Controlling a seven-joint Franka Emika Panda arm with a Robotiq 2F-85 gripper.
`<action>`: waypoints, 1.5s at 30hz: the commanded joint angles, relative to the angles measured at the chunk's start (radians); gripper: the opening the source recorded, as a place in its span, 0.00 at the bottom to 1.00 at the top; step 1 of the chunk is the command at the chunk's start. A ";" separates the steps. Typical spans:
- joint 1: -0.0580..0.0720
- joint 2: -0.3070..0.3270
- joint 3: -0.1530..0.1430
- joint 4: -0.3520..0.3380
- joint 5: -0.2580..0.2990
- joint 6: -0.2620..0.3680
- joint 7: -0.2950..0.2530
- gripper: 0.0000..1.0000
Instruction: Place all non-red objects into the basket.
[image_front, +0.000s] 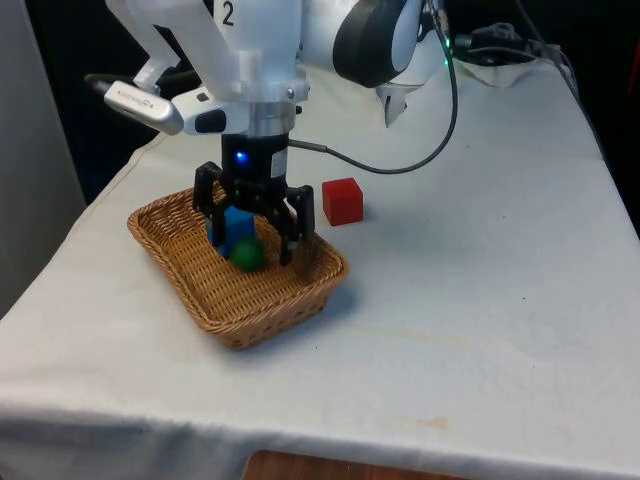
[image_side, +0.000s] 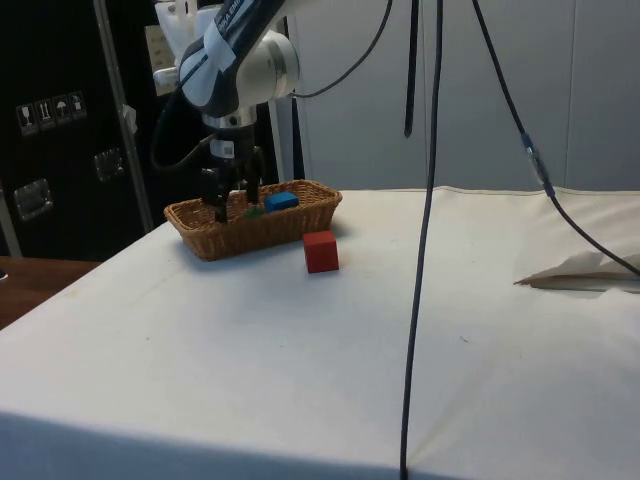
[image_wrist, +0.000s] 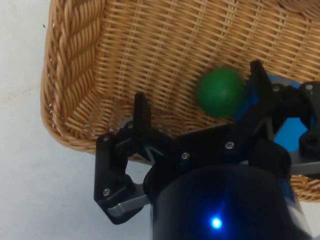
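Wicker basket (image_front: 190, 285), near the front view's left: holds green ball (image_front: 246, 254) and blue block (image_front: 238, 222). Gripper (image_front: 254, 236) inside it, fingers spread wide, holding nothing; release step apparently done, next move a straight lift clear. Red cube (image_front: 342, 200) outside, just beside the basket.

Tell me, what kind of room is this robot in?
Probably a robot lab. A white robot arm works at a table under a white cloth, cables hang down, and a basket and a red block sit there like test things.
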 joint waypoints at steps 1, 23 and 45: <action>-0.003 0.004 0.002 0.007 0.002 -0.007 0.001 1.00; 0.072 -0.228 -0.025 -0.201 -0.056 -0.021 0.017 1.00; 0.143 -0.351 -0.003 -0.314 -0.123 -0.020 0.076 1.00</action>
